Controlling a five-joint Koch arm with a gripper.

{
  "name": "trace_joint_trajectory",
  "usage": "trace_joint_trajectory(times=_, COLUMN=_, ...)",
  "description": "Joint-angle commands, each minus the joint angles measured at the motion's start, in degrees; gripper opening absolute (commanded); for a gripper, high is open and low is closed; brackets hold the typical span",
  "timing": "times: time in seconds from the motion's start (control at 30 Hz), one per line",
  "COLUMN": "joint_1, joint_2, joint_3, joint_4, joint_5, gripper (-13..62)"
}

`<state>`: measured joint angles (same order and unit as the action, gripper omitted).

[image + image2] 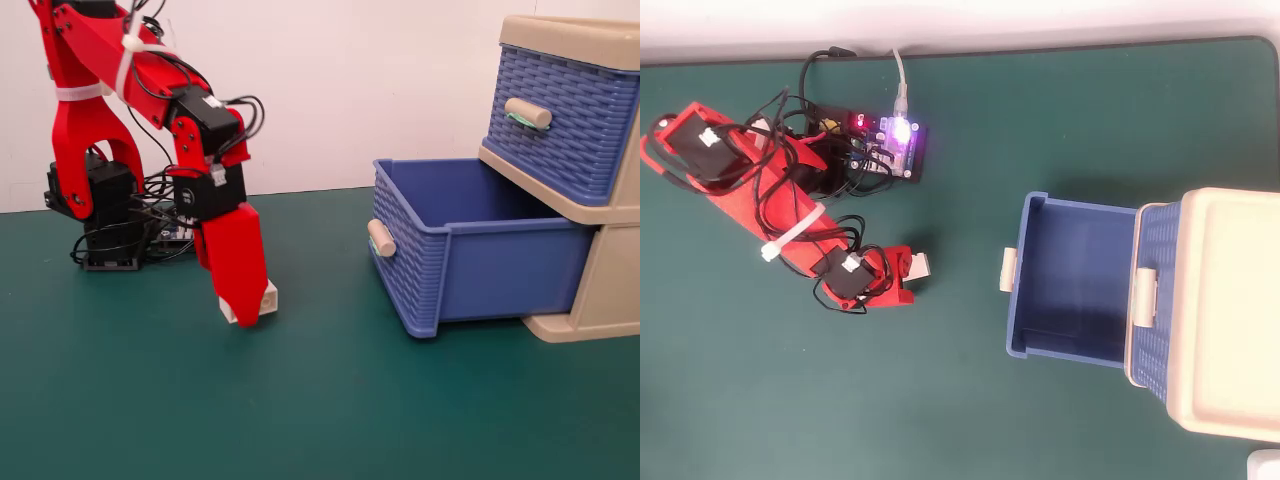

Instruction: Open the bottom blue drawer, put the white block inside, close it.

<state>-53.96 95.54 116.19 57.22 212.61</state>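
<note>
Fixed view, fingers: my fingers (243, 312) point straight down at the counter (320, 420); one broad red jaw faces the camera and hides the other, so I cannot tell from here how wide I am open or whether I am clamped.
Fixed view, block: the white block (266, 298) rests on the counter, mostly hidden behind my front jaw; only its left and right ends show past the red.
Fixed view, drawer: the bottom blue drawer (470, 250) stands pulled out and looks empty, well apart to the right of the block; the upper drawer (560, 118) is closed.
Overhead view, fingers: my fingers (908, 278) sit over the block's left part, but the wrist covers the tips, so contact is unclear.
Overhead view, block: the white block (921, 264) shows only its right end past my red jaw, so I cannot read its long axis here.
Overhead view, drawer: the bottom blue drawer (1075, 280) lies open to the right, handle facing the block.
Key relation: the block is directly at my tips, not yet lifted; the carry, I judge, runs rightward over the drawer's front wall.
</note>
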Motion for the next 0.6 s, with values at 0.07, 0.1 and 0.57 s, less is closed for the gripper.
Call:
trace_joint_trajectory(times=0.07, joint_1=-1.3, joint_2=0.4, joint_3=-1.1, joint_4=0.8, joint_5=-1.3, gripper=22.3)
trace_joint_trajectory(times=0.1, joint_1=-1.8, joint_2=0.5, joint_3=-1.1, joint_4=1.1, joint_5=-1.8, gripper=17.0)
trace_joint_trajectory(times=0.57, joint_1=-1.4, joint_2=13.7, joint_3=-8.8, joint_4=22.0, joint_5=-13.4, gripper=-8.2)
